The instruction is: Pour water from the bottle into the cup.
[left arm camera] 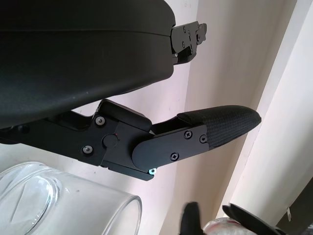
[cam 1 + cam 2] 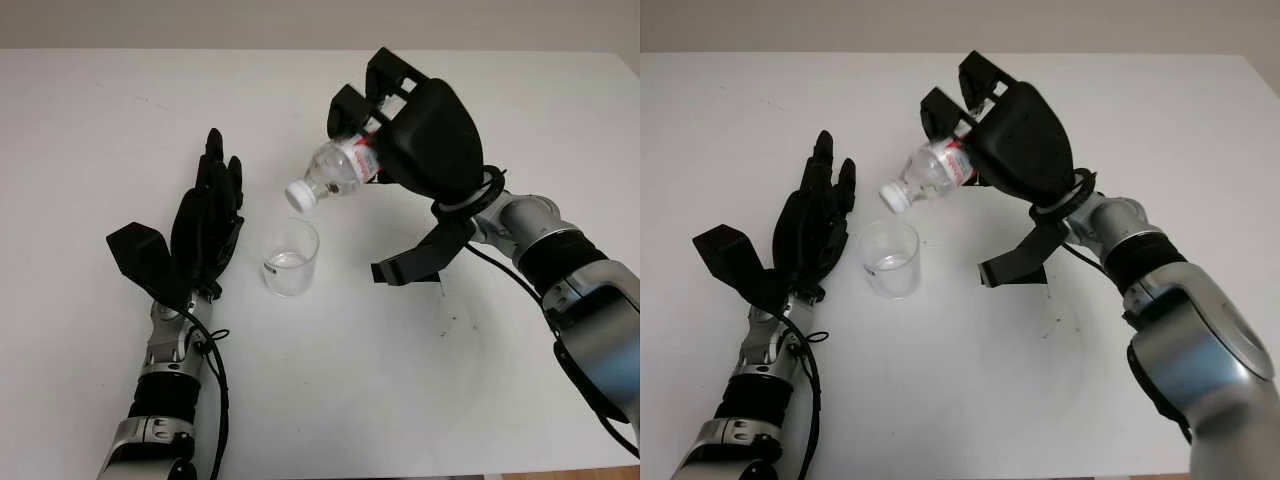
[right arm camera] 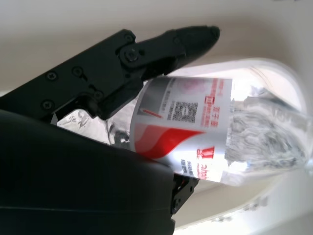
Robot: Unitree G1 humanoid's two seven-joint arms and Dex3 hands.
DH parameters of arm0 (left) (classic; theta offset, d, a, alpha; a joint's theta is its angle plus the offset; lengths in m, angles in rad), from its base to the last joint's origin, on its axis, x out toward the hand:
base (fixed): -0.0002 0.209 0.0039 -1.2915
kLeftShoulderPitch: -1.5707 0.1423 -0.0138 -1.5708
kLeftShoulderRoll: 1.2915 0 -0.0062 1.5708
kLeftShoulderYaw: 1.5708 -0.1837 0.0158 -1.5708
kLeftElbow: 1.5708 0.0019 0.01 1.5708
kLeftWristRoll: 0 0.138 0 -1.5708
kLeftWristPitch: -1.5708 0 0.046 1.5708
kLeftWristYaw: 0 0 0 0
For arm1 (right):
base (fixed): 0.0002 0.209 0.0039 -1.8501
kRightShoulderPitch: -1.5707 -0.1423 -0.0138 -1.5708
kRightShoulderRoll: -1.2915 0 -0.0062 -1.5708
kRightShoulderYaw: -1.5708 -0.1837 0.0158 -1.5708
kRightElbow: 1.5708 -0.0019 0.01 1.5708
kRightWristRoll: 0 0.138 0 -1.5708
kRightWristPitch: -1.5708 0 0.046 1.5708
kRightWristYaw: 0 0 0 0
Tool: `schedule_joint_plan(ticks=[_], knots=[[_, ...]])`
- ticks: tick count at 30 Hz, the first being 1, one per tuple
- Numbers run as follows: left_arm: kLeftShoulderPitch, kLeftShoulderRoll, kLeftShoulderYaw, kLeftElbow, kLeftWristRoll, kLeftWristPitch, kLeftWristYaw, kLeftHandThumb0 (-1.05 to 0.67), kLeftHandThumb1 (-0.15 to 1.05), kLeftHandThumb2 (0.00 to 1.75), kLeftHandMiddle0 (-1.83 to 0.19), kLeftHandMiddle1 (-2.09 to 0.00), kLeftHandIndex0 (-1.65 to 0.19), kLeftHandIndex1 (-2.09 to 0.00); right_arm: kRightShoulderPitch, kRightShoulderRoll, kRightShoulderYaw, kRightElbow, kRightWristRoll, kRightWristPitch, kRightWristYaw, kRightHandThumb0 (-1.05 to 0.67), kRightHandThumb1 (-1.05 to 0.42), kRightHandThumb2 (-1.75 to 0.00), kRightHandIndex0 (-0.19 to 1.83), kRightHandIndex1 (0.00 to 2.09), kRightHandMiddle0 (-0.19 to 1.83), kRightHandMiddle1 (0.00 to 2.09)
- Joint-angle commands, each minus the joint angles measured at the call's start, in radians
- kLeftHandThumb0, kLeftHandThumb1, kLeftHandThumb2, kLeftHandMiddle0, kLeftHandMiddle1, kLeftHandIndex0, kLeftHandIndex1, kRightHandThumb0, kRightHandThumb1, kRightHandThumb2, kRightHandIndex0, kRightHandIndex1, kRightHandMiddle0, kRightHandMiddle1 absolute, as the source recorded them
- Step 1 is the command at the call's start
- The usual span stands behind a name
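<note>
A clear plastic bottle (image 2: 335,170) with a red and white label and a white cap (image 2: 299,195) is held tilted, neck down to the left, above and just right of the cup. My right hand (image 2: 400,125) is shut on it; the right wrist view shows the fingers (image 3: 161,44) wrapped over the label (image 3: 190,127). The clear cup (image 2: 291,257) stands upright on the white table (image 2: 400,380), empty. My left hand (image 2: 205,220) is open just left of the cup, apart from it. The cup's rim (image 1: 73,205) shows beside that hand in the left wrist view.
The table's far edge (image 2: 200,50) runs along the back, with a wall behind it. A few small dark specks (image 2: 440,325) mark the table right of the cup.
</note>
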State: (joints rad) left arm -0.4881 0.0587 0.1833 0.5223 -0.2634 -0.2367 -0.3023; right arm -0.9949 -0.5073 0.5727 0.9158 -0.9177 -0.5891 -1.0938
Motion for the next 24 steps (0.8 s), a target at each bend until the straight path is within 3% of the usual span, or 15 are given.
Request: schedule_joint_plan(ticks=[1,8,13,19,24], knots=[[0.035,-0.001,0.000,0.018,-0.004,0.014,-0.005,-0.85,1.05,0.70,0.17,-0.05,0.19,-0.03,0.059,0.018,-0.061,-0.051,0.092,-0.037,0.075,-0.48,-1.05,-0.32,1.28,2.09,0.90,2.09],[0.029,0.003,0.001,0.027,-0.002,0.010,-0.013,-0.85,1.05,0.70,0.17,-0.05,0.19,-0.02,0.270,0.104,-0.261,-0.289,0.462,-0.007,0.469,-0.43,-1.05,-0.37,1.44,2.09,1.00,2.09],[0.029,0.003,0.002,0.021,-0.005,0.016,-0.012,-0.85,1.05,0.69,0.17,-0.05,0.19,-0.03,0.385,0.191,-0.376,-0.455,0.677,0.081,0.683,-0.40,-1.05,-0.38,1.30,2.09,0.92,2.09],[0.033,0.010,0.001,0.013,-0.002,0.024,-0.013,-0.85,1.05,0.70,0.17,-0.05,0.19,-0.02,0.512,0.299,-0.482,-0.653,0.897,0.255,0.865,-0.39,-1.05,-0.39,1.33,2.09,0.99,2.09],[0.036,0.013,0.001,0.006,-0.002,0.033,-0.012,-0.85,1.05,0.70,0.17,-0.06,0.19,-0.03,0.626,0.350,-0.540,-0.916,1.054,0.547,0.965,-0.42,-1.05,-0.41,1.28,2.09,0.94,2.09]])
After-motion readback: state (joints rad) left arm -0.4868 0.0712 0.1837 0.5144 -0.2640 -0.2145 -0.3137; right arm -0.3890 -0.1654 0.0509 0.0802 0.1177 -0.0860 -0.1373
